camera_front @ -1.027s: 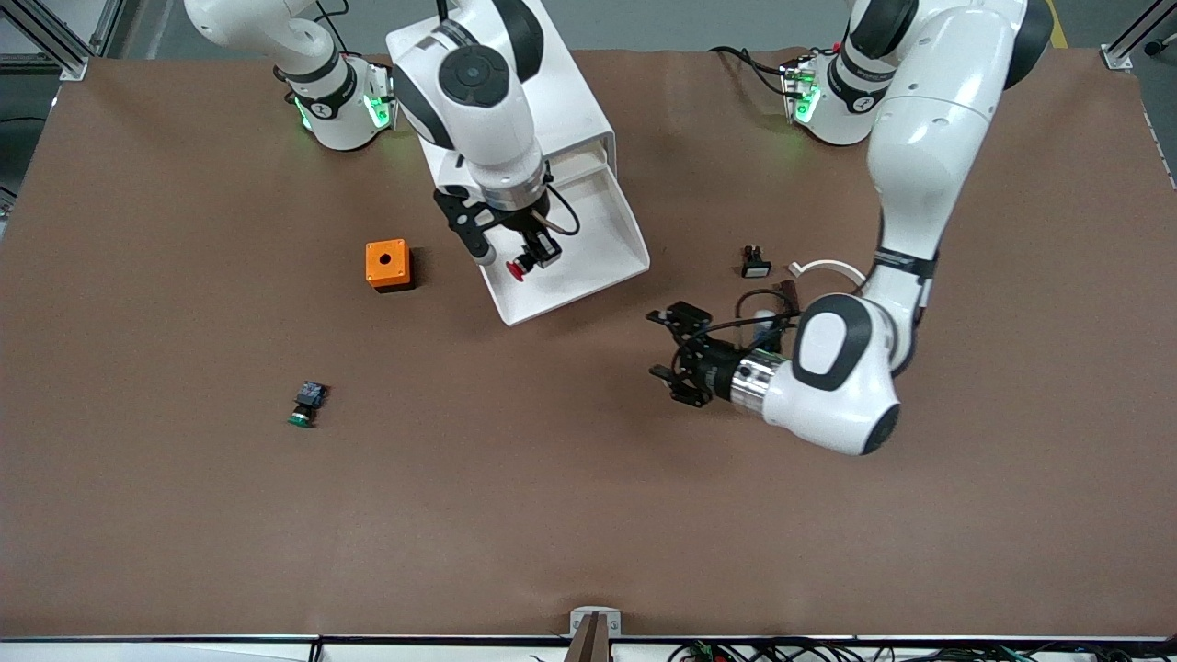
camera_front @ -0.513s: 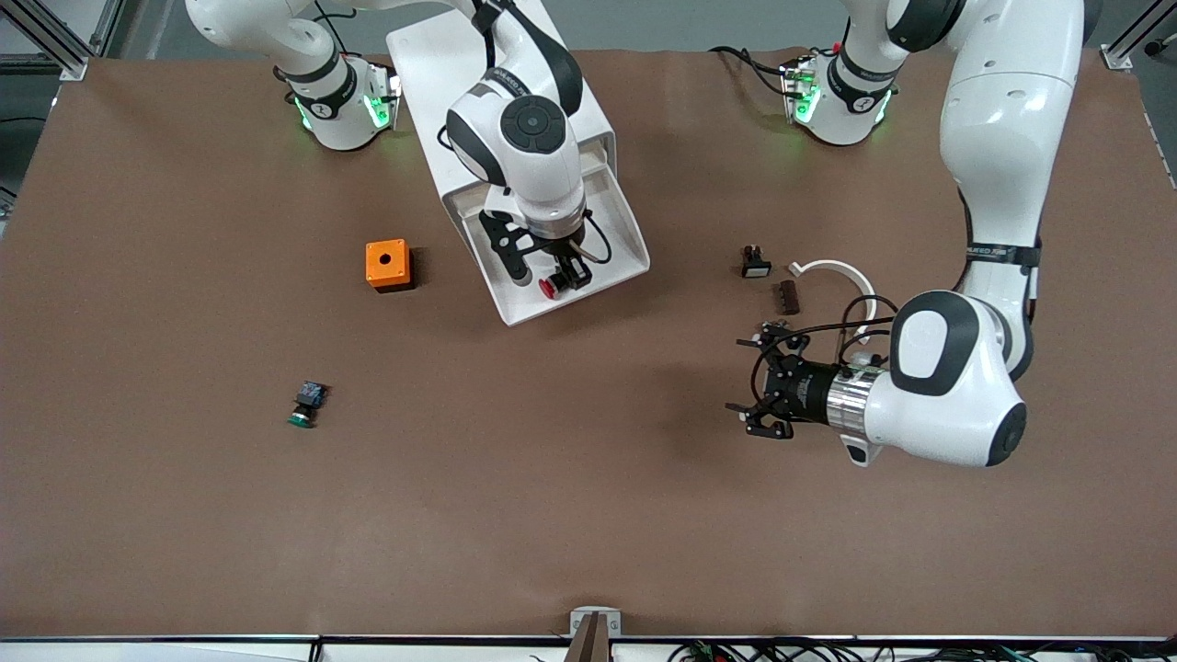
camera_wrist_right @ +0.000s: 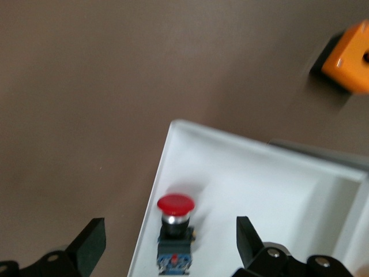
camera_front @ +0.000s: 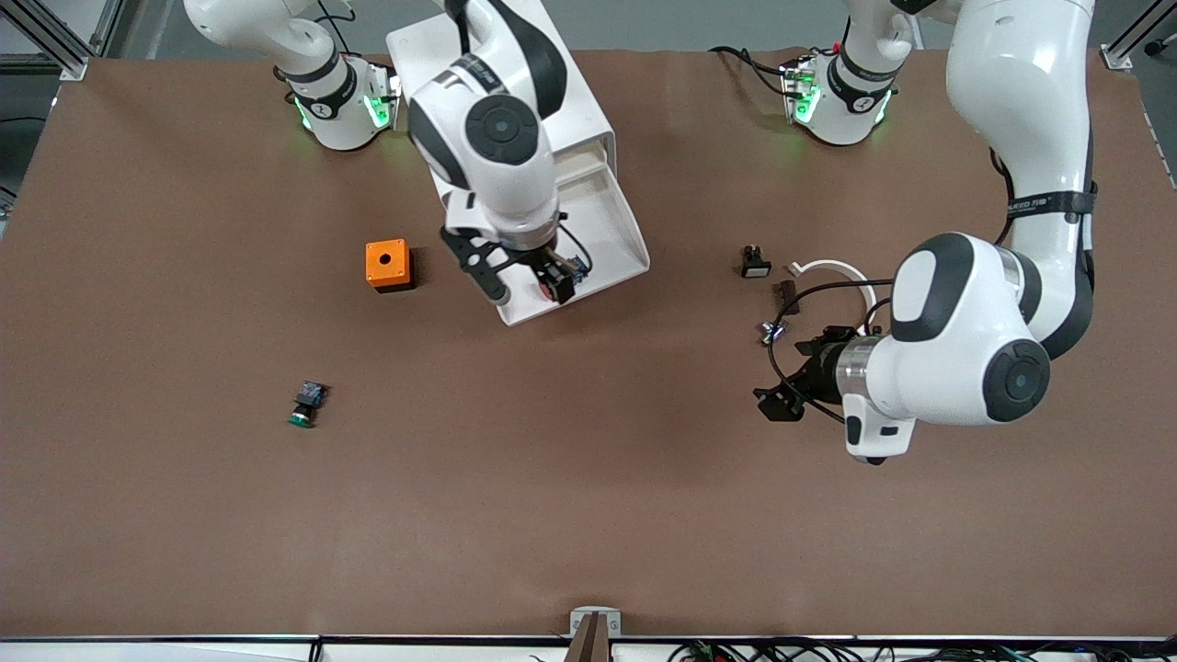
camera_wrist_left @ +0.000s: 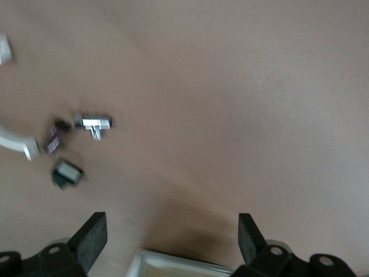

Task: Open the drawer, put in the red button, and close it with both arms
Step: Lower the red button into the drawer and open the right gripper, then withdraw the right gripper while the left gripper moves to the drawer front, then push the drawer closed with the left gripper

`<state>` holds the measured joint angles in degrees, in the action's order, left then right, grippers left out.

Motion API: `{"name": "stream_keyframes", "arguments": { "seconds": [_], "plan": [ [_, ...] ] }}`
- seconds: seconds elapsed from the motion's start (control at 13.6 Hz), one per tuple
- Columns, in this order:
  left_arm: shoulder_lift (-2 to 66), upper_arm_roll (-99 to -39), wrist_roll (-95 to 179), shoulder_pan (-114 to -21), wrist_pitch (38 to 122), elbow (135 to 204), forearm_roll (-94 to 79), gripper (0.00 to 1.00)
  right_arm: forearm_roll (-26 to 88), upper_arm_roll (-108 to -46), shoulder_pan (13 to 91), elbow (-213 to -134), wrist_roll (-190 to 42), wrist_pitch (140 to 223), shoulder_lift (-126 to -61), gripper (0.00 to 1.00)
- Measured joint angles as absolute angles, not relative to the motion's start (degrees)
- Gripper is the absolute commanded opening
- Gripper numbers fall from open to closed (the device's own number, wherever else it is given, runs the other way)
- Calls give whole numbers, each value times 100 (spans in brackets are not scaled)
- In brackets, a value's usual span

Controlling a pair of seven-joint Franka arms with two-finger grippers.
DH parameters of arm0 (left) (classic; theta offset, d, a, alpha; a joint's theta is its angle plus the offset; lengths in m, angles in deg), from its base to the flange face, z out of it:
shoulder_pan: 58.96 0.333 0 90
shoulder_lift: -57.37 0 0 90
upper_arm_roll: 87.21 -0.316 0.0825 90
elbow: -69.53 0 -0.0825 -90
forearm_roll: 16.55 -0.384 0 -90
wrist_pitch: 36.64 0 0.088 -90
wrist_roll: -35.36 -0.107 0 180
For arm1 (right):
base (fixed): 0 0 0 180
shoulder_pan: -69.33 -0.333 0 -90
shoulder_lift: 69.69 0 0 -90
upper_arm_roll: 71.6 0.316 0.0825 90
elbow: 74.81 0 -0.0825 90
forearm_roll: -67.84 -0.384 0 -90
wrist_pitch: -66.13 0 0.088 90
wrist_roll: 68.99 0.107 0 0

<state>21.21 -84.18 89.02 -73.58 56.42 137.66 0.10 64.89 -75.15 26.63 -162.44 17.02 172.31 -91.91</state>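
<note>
**Q:** Grippers first, starting nearest the front camera: where are they, and why?

**Me:** Left gripper (camera_wrist_left: 171,225) hangs over bare table, well apart from the drawer (camera_front: 634,248), toward the left arm's end. Its fingers are spread wide and hold nothing. I judge it is waiting out of the way until the drawer needs pushing. Right gripper (camera_front: 526,287) is over the drawer's front end, fingers parted, gripping nothing.

**Q:** And the red button (camera_wrist_right: 176,228)?

**Me:** It lies inside the drawer, in the front corner, touching the drawer floor just beside the wall. Neither of my fingers touches it. I'd say the placing step is done and only the closing remains. The drawer stands pulled far out of the cabinet (camera_front: 588,110), so both arms have a long push ahead.

**Q:** What does each view add?

**Me:** From the front, my right hand hides most of the button; the right wrist view shows its cap and body plainly, free of the fingers. Only the front view shows the cabinet and the waiting arm.
</note>
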Motion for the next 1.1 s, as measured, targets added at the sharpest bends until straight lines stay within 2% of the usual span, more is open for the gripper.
{"name": "stream_keyframes", "arguments": {
  "seconds": [0.29,0.81,1.1],
  "plan": [
    [2146,-8277,7827,-7721,5830,13846,-829,100,6502,-7575,3633,-16083,-710,16535,-8978,100],
    [1692,-8185,7917,-8838,7212,14322,-1006,100,6546,-7610,5677,-16087,-5153,15803,-8409,100],
    [1487,-8161,8759,-9477,7951,14670,-1006,100,6546,-7601,6572,-16089,-6615,15436,-8170,100]
  ]
}}
